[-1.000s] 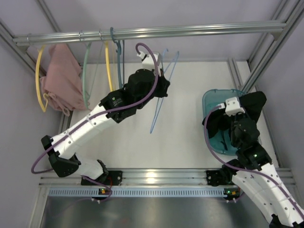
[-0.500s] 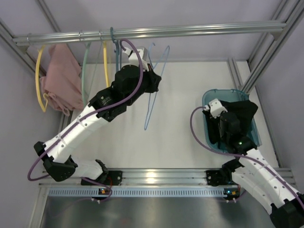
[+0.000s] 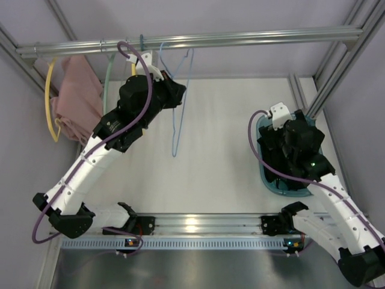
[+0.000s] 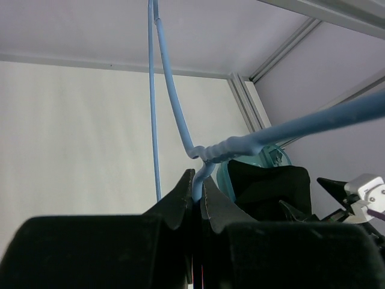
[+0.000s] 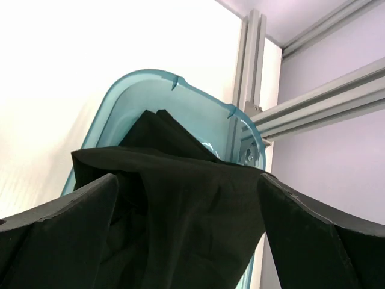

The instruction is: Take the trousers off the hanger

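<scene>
Biggest first: white table (image 3: 222, 150) w/ an alu rail (image 3: 252, 37) running across the far side. Left arm reaches up twd the rail, right arm is bent over the teal bin (image 5: 138, 90) at the table's right side.

The trousers (image 5: 180, 201) are off the hanger, bunched up in that bin, black cloth piled up past the rim. Right gripper (image 5: 186, 177) is right over them, fingers spread wide w/ the cloth lying between them, not pinched afaict.

Far left on the rail: pink garment (image 3: 75, 99) on a yellow hanger (image 3: 47, 102), then a pale green hanger (image 3: 107, 90) & another yellow hanger (image 3: 142, 41) next along.

The hanger (image 3: 175, 129) (thin sky-blue one) is bare, hanging upright just below the rail. Its top is right up by the rail, can't tell if it's actually hooked on. Left gripper (image 4: 197, 176) is clamped tight on its wire near the neck, fingertips pressed together w/ the blue wire between them.
</scene>
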Controlling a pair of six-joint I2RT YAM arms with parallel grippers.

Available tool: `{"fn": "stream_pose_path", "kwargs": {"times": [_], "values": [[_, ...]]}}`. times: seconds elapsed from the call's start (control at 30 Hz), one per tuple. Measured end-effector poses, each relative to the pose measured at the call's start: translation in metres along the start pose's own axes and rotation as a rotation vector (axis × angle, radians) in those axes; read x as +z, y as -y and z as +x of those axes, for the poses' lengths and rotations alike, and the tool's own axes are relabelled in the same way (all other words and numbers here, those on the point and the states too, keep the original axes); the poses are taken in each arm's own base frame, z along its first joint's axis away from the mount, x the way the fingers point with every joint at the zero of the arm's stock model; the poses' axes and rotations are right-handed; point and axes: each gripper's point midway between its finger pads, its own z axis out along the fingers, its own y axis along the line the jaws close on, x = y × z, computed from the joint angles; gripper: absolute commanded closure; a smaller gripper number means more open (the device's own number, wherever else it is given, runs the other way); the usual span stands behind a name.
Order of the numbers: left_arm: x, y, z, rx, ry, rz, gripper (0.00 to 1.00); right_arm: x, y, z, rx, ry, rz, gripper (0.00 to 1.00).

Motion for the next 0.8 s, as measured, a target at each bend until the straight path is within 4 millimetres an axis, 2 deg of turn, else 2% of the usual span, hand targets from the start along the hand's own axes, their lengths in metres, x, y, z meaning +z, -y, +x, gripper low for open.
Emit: {"fn": "stream_pose_path", "kwargs": {"times": [0.4,0.6,0.8], "values": [[0.007,-0.014,-0.011,-0.016,0.029,-0.053,1.00,-0.023,0.009,-0.037,0.063,0.081,-0.054,0.01],[0.031,-0.017,-0.005,-0.007,0.013,-0.094,1.00,-0.036,0.014,-0.058,0.100,0.150,-0.079,0.00],[0.060,-0.018,-0.004,0.013,0.010,-0.135,1.00,-0.041,0.010,-0.064,0.118,0.179,-0.108,0.01]]}}
